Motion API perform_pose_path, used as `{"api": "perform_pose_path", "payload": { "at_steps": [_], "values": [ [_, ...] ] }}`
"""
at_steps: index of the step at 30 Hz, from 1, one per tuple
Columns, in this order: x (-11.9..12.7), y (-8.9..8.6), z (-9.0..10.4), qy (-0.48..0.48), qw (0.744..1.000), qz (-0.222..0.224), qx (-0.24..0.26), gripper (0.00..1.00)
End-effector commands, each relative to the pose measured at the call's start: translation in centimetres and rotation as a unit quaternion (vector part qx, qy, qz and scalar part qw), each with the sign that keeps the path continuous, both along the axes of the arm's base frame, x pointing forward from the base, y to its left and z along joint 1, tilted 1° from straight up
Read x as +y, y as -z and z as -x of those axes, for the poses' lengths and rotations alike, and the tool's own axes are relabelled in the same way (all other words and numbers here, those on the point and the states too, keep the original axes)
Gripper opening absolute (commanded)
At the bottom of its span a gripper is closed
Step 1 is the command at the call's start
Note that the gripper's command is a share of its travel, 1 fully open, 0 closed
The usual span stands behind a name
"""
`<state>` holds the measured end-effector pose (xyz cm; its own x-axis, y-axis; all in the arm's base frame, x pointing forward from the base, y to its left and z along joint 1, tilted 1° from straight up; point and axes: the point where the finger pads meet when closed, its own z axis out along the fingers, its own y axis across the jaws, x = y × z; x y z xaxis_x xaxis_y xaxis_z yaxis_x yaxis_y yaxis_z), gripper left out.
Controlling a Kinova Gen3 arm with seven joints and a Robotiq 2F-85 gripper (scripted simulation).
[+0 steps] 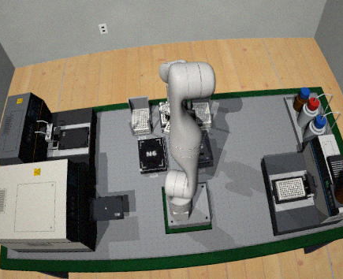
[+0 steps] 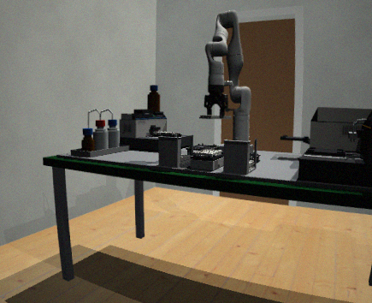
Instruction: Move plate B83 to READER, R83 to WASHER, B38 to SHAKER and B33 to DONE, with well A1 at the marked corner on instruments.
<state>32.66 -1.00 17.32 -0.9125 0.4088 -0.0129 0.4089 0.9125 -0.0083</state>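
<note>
— Where's the plate (image 2: 215, 116)?
— High above the deck, level, over the gap between the two grey stack racks (image 2: 169, 151). You can't read its label from either view.
— And the fingers?
— You'll see the gripper (image 2: 215, 112) pointing straight down, fingers spread wide and gripping the plate's edges. Arm (image 1: 184, 130) hides most of it from above.

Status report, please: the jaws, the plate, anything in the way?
Gripper jaws wide, shut on a plate. Plate level, high above the deck, label unreadable. Stack racks below, nothing touching the plate.
</note>
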Motion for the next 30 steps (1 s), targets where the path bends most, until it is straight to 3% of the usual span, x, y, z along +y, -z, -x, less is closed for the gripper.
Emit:
{"api": "perform_pose_path", "payload": {
  "at_steps": [1, 30],
  "values": [
    [-1.1, 0.0, -0.7, -0.022, 1.000, -0.002, 0.000, 0.94],
    [-7.7, -0.2, -5.5, -0.091, 0.996, -0.001, 0.001, 0.94]
  ]
}}
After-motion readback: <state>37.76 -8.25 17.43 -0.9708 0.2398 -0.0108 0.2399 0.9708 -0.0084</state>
